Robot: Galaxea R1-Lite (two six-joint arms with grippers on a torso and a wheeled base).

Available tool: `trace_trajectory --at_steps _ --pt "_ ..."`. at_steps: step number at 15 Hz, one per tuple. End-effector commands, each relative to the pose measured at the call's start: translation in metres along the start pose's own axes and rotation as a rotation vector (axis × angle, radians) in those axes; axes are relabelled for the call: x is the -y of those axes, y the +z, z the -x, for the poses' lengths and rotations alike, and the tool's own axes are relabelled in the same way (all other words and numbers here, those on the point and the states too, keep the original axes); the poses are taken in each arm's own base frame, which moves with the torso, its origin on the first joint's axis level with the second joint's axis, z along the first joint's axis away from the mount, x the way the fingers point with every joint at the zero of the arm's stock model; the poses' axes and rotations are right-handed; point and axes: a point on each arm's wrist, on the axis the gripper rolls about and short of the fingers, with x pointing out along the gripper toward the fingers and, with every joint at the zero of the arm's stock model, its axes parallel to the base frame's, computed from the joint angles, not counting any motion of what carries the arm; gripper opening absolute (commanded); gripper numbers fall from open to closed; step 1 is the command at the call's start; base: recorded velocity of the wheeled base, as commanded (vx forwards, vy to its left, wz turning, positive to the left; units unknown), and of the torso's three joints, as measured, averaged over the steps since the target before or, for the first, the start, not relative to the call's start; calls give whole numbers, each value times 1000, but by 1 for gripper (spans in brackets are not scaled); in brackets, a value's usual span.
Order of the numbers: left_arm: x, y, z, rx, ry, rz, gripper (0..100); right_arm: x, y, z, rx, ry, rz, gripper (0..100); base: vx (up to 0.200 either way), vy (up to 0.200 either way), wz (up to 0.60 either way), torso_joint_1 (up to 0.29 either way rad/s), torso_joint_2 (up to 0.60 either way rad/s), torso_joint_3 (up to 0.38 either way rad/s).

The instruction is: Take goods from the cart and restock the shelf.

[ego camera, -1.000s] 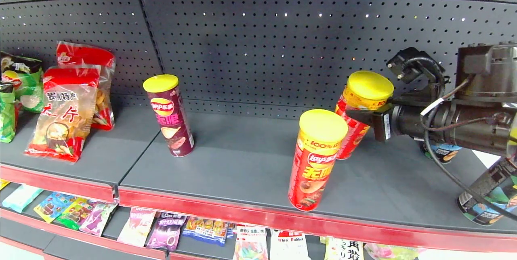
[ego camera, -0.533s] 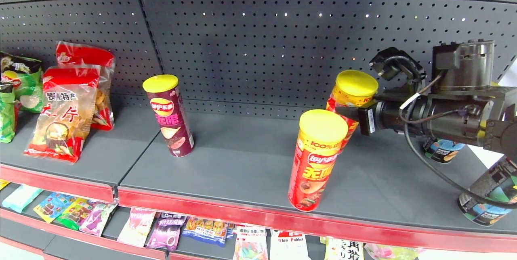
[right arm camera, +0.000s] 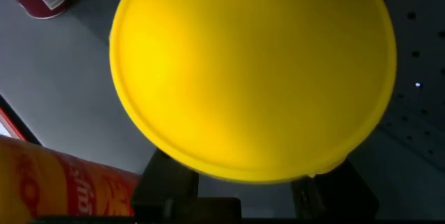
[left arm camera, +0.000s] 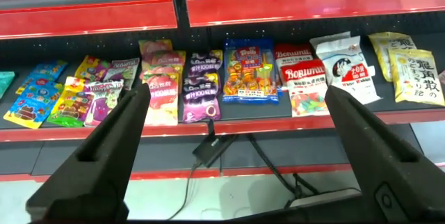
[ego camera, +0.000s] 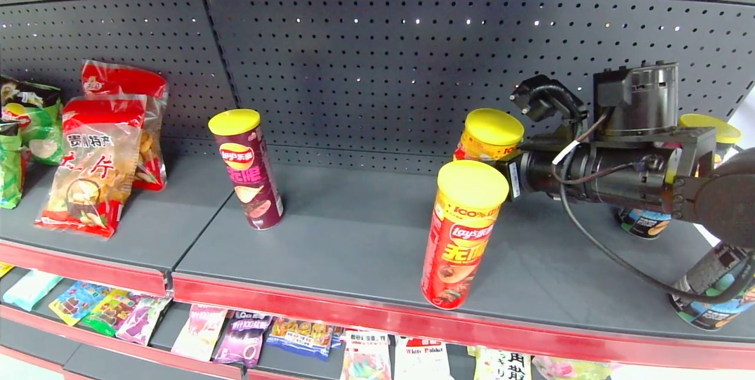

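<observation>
Swung left over the last second with the held red can [ego camera: 488, 135] in tow, from behind and to the right of the front red can [ego camera: 463, 232] to directly behind it. Gripped by the right gripper [ego camera: 502, 163], fingers [right arm camera: 167, 186] pinched on the tube's sides just under the yellow lid. Upright, or close to it; lower end hidden behind the front red can, so cannot tell whether touching the shelf [ego camera: 354, 250] or not. No shift at all from the front red can itself, standing near the shelf's red front edge. Left of it, and well apart, a purple can [ego camera: 248, 170], upright. Far left beyond that, snack bags [ego camera: 94, 161] leaning toward the back panel. Off to the right of the front red can, under and behind the arm, dark cans [ego camera: 646, 220]. Down below the front red can's level, left gripper [left arm camera: 236, 92] with fingers spread wide, holding nothing, facing a lower row of small packets [left arm camera: 252, 71].
</observation>
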Motion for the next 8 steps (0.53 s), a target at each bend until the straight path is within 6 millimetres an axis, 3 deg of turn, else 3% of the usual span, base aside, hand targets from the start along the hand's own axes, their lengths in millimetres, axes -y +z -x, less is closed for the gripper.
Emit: trace_trajectory --at_steps 1,8 --pt "0 0 0 -4 0 1 100 0 -2 -3 -6 2 0 0 0 0 0 0 0 0" --pt "0 0 0 -3 -1 1 100 4 -2 -15 -16 -15 -7 0 0 0 0 0 0 0"
